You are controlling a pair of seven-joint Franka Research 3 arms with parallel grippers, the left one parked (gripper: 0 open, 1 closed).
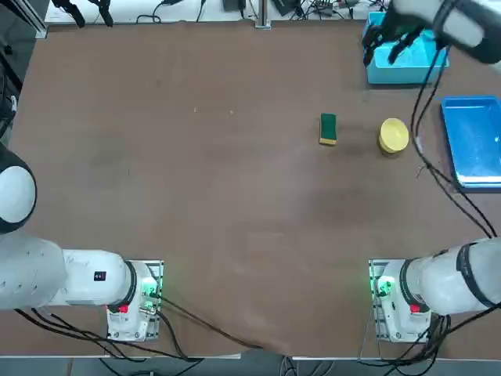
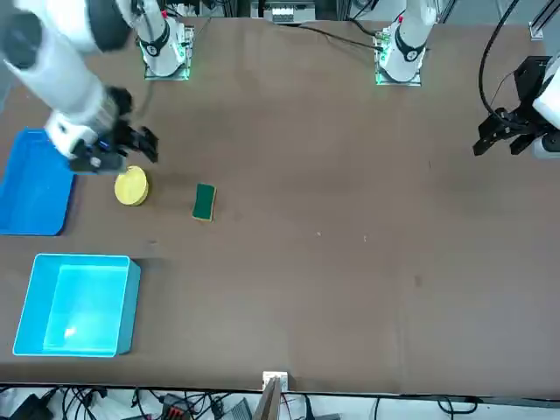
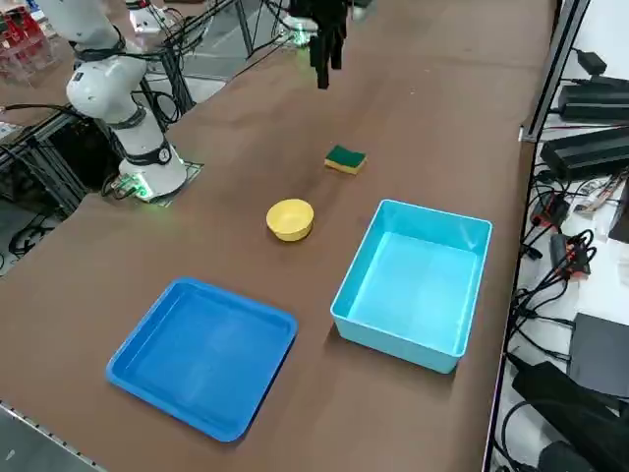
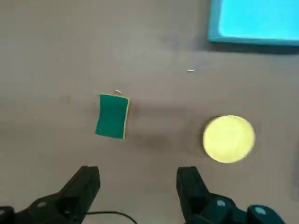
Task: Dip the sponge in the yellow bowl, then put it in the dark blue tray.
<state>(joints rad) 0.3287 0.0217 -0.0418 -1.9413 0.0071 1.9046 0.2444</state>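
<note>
Green sponge (image 4: 111, 116) apart from right gripper (image 4: 138, 173), fingers (image 4: 87, 183) open.

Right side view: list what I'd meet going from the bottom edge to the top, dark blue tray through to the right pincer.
Dark blue tray → yellow bowl → sponge → right pincer, open, raised above the table.
</note>
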